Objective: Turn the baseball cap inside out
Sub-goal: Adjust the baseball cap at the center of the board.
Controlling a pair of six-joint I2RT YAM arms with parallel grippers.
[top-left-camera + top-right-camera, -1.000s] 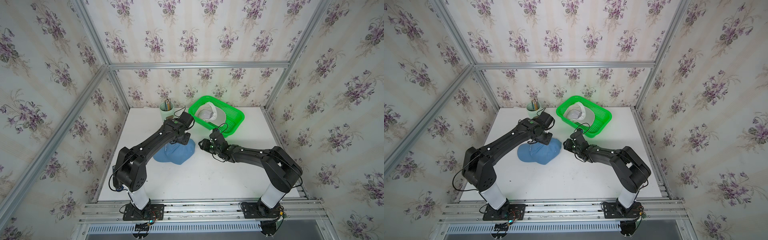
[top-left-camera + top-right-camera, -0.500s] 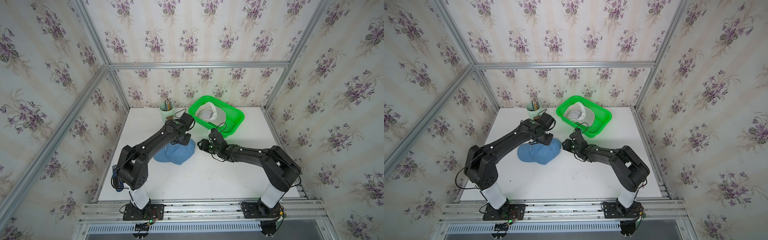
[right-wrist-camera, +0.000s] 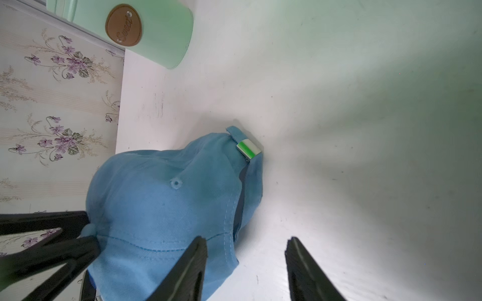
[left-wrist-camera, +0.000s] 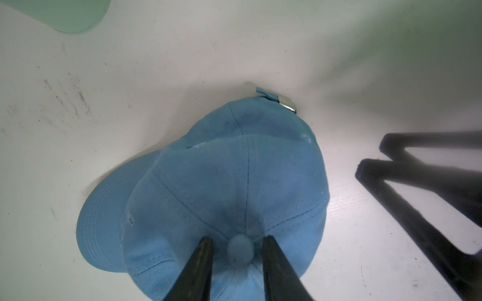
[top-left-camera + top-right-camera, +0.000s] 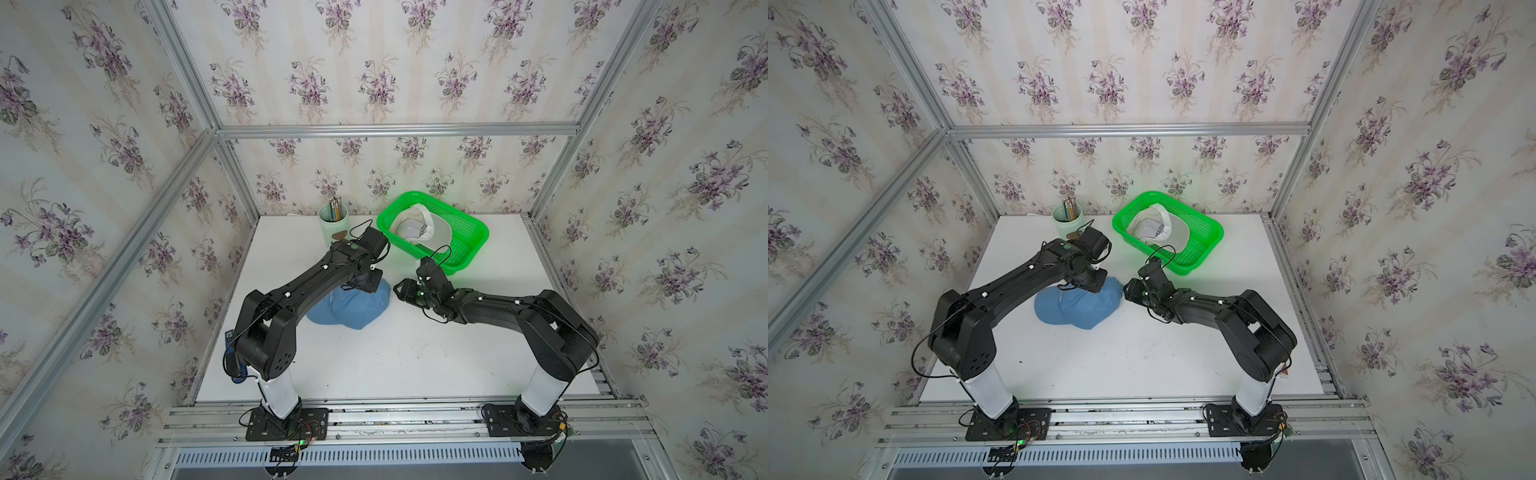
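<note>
The blue baseball cap (image 5: 353, 309) (image 5: 1079, 309) lies crown up on the white table (image 5: 415, 357), brim toward the left arm's side. My left gripper (image 4: 237, 238) hangs over the crown, its two fingers flanking the top button (image 4: 240, 250) with a thin gap on each side; it is open. My right gripper (image 3: 246, 239) (image 5: 401, 289) is open at the cap's rear edge, one finger over the fabric rim, the other over bare table. The strap's metal buckle (image 3: 248, 149) sits at the cap's back. The cap's inside is hidden.
A green basket (image 5: 471, 245) holding a white cap (image 5: 424, 228) stands behind the right gripper. A mint pencil cup (image 5: 332, 226) (image 3: 156, 34) stands at the back, close behind the left wrist. Patterned walls enclose the table.
The left gripper's jaws have narrowed around the cap's top button. Both arms and the cap stay almost where they were.
</note>
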